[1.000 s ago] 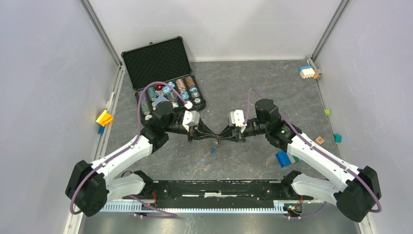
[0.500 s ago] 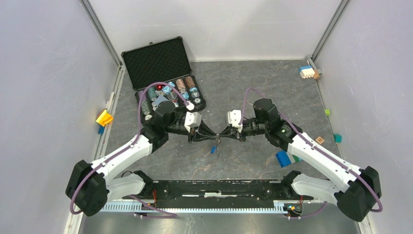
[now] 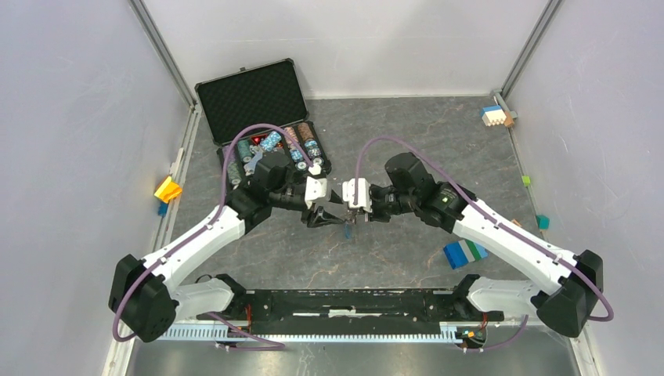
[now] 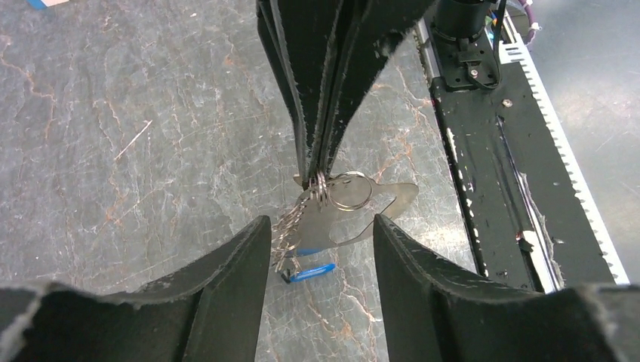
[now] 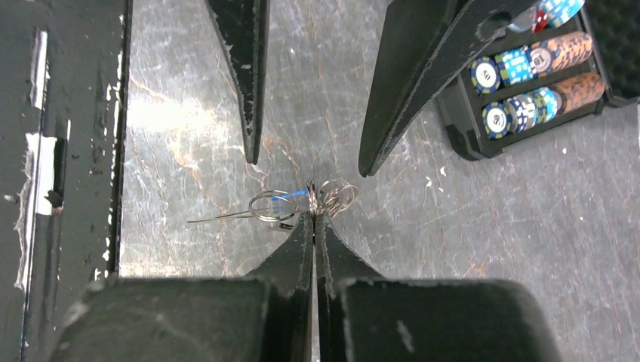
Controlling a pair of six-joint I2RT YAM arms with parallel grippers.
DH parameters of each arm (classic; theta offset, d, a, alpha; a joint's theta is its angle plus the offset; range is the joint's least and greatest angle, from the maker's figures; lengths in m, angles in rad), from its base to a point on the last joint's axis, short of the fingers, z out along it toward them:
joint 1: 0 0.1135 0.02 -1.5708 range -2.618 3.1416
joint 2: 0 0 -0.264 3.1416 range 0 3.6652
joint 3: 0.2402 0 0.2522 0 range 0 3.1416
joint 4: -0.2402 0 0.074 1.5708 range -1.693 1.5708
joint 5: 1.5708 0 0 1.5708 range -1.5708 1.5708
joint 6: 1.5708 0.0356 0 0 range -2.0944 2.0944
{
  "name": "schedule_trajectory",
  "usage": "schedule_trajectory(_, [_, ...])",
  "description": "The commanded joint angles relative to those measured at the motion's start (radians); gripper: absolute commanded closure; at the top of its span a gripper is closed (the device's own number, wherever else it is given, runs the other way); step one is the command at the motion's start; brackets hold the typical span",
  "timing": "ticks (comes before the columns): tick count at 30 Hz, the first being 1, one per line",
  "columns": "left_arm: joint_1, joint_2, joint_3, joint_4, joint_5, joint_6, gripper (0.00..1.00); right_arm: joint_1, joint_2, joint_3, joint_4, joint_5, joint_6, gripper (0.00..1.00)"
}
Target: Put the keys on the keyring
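Observation:
The keyring (image 4: 349,190) is a bundle of wire rings with a flat metal fob (image 4: 377,215) and a short chain (image 4: 285,234). It hangs above the table, pinched in my right gripper (image 5: 313,215), which is shut on it. One of the keys, with a blue tag (image 4: 311,273), dangles below the chain; in the top view this blue key (image 3: 347,231) shows under the two grippers. My left gripper (image 4: 321,220) faces the right one with its fingers (image 5: 245,83) spread either side of the ring, open and holding nothing. Other keys are not visible.
An open black case (image 3: 252,98) of poker chips (image 5: 521,64) lies behind the left arm. A blue, green and white block (image 3: 463,252) sits by the right arm. A yellow block (image 3: 167,189) lies at the left wall, and small blocks (image 3: 493,115) at the far right corner.
My left gripper has opened and released the ring. The right gripper closed on the keyring. The blue key still hangs under the grippers.

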Motion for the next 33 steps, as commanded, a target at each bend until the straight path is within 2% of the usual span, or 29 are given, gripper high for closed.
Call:
schedule_trajectory(1, [0.0,0.007,0.036,0.029,-0.005,-0.023,0.43,0.03,0.013,0.069,-0.041,0.087,-0.021,1.0])
schedule_trajectory(6, [-0.003,0.025,0.026,0.131,0.008,-0.123,0.51,0.05,0.023,0.078,-0.042,0.107,-0.015,1.0])
schedule_trajectory(12, [-0.003,0.047,-0.006,0.24,0.042,-0.213,0.56,0.058,0.023,0.072,-0.024,0.105,0.001,1.0])
schedule_trajectory(19, [-0.005,0.049,-0.034,0.272,0.057,-0.218,0.59,0.057,0.016,0.067,-0.011,0.104,0.017,1.0])
schedule_trajectory(24, [-0.006,0.035,-0.058,0.272,0.078,-0.2,0.56,0.057,0.016,0.061,-0.001,0.11,0.027,1.0])
schedule_trajectory(28, [-0.005,0.035,-0.062,0.272,0.082,-0.197,0.57,0.058,0.016,0.06,0.003,0.108,0.034,1.0])
schedule_trajectory(33, [-0.006,0.046,-0.055,0.274,0.089,-0.205,0.66,0.057,0.019,0.063,0.006,0.103,0.041,1.0])
